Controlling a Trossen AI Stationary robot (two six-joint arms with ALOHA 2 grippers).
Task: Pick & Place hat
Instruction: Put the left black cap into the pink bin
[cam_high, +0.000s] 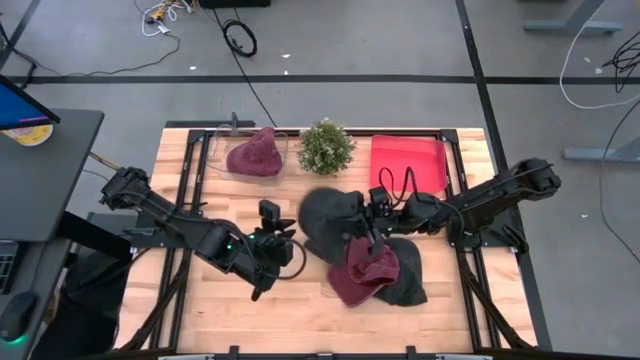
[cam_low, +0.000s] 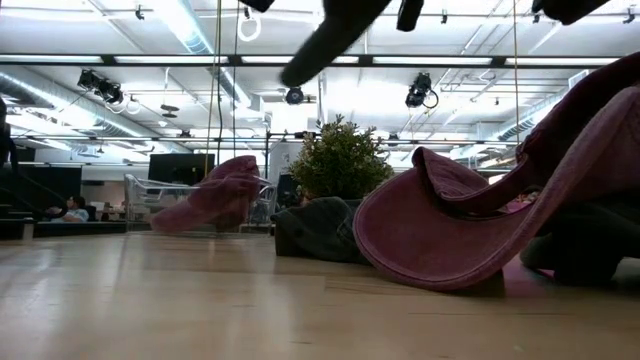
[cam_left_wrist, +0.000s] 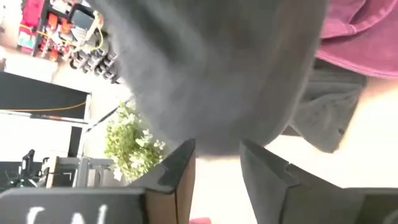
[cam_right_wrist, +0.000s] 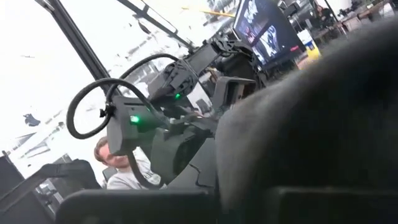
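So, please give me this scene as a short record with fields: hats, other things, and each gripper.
hats on table: dark grey hat, maroon hat, second grey hat under it
hat in clear bin: maroon hat
other things: small plant, red tray
left gripper: open, beside dark grey hat
right gripper: at dark grey hat, fingers hidden

Maroon hat on dark grey hat; 2nd dark grey hat nearby. Another maroon hat in clear bin. Green plant w/ pale flecks. Red tray. Light wood table, black arms.
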